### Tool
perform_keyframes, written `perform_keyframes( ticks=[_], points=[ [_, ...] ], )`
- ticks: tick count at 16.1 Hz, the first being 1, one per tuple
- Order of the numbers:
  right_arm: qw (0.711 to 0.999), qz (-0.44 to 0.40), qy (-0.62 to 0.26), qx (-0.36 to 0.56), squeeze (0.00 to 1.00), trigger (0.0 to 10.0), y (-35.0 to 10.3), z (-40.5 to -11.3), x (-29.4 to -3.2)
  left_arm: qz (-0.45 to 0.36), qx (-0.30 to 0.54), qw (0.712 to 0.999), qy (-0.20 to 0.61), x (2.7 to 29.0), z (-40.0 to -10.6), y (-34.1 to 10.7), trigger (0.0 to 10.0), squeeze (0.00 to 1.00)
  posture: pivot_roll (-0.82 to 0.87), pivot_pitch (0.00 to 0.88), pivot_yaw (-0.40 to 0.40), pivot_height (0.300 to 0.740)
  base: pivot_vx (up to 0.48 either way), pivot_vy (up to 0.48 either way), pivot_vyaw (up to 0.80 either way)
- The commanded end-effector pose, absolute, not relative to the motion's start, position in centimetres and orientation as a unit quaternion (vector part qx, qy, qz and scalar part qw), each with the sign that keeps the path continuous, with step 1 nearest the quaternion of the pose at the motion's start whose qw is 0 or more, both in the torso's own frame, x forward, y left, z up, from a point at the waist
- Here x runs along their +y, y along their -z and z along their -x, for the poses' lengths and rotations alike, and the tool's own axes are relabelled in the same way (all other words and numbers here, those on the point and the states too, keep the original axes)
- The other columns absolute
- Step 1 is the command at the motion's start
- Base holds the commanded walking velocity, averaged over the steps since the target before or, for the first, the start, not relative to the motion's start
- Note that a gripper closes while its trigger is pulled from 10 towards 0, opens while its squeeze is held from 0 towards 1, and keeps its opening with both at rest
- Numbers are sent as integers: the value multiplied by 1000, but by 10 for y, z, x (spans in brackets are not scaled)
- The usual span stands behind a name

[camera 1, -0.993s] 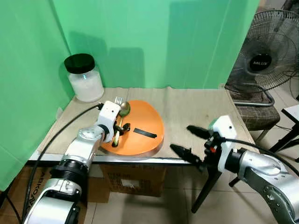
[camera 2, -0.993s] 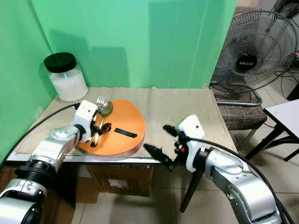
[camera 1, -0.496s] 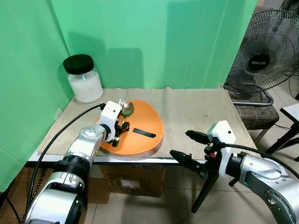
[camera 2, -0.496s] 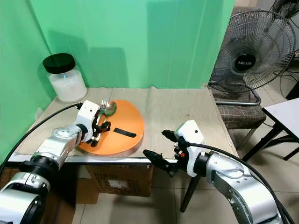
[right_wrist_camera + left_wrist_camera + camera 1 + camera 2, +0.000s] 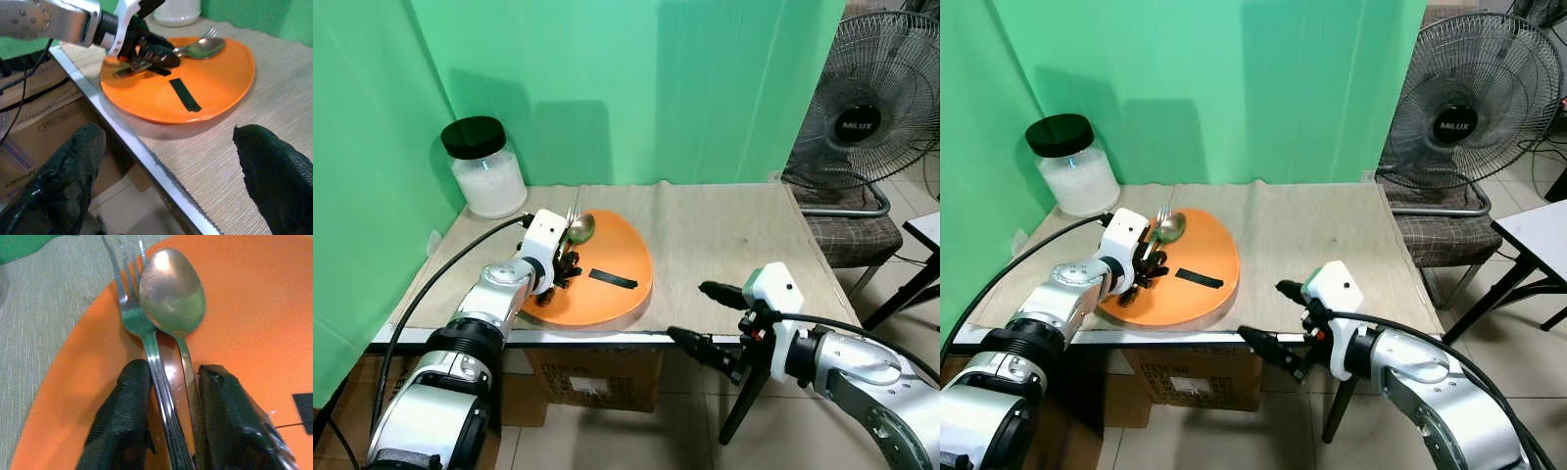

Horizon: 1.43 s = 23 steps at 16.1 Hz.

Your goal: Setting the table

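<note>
We see our left gripper (image 5: 168,418) on the orange plate (image 5: 617,304) at the surface's (image 5: 724,235) left, jaws around the fork (image 5: 134,318) and spoon (image 5: 171,293) handles, whose lower ends are hidden. Our right gripper (image 5: 705,318) hangs off the front edge, jaws spread wide.

— Report what lies ahead of your right gripper (image 5: 161,166).

— My two black fingers (image 5: 58,181) stand wide apart, one at 8 o'clock, the other at 4, closed on nothing. Between them runs the table (image 5: 274,112) edge. At 12 o'clock sits the orange plate (image 5: 215,83), a black strip (image 5: 185,94) across its middle.

— And the cutlery?

— A spoon (image 5: 205,47) and fork (image 5: 209,33) lie together toward 1 o'clock on the plate. My left gripper (image 5: 146,51) has its jaws around their handles at 11 o'clock. Cardboard boxes (image 5: 44,127) stand under the table at 9.
</note>
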State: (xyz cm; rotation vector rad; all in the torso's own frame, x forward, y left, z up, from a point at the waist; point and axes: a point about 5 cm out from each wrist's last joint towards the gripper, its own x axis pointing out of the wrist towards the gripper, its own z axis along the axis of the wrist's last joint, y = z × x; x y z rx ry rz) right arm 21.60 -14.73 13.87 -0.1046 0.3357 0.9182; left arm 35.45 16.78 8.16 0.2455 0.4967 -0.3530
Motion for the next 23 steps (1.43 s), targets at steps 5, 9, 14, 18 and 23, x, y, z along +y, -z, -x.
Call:
perform_keyframes(
  ticks=[5,9,14,18,23],
  points=[
    [874,70,-456,154,0,10000,-140,-214,-146,-115,276,944,143,177,-349,-71,0,0,-150,0,67,740,0,0,0],
    [870,75,-462,156,0,10000,-138,-213,-144,-106,256,950,141,177,-349,-75,0,0,-146,0,62,740,0,0,0],
    [870,77,-462,153,0,10000,-138,-214,-145,-101,218,959,152,172,-351,-87,0,0,-146,0,61,740,0,0,0],
    [876,77,-453,145,0,10000,-139,-216,-147,-75,138,972,177,167,-350,-115,0,0,-146,0,62,740,0,0,0],
    [882,75,-446,135,0,10000,-140,-219,-148,-9,21,967,253,155,-337,-154,0,0,-136,0,51,740,0,0,0]
  ],
)
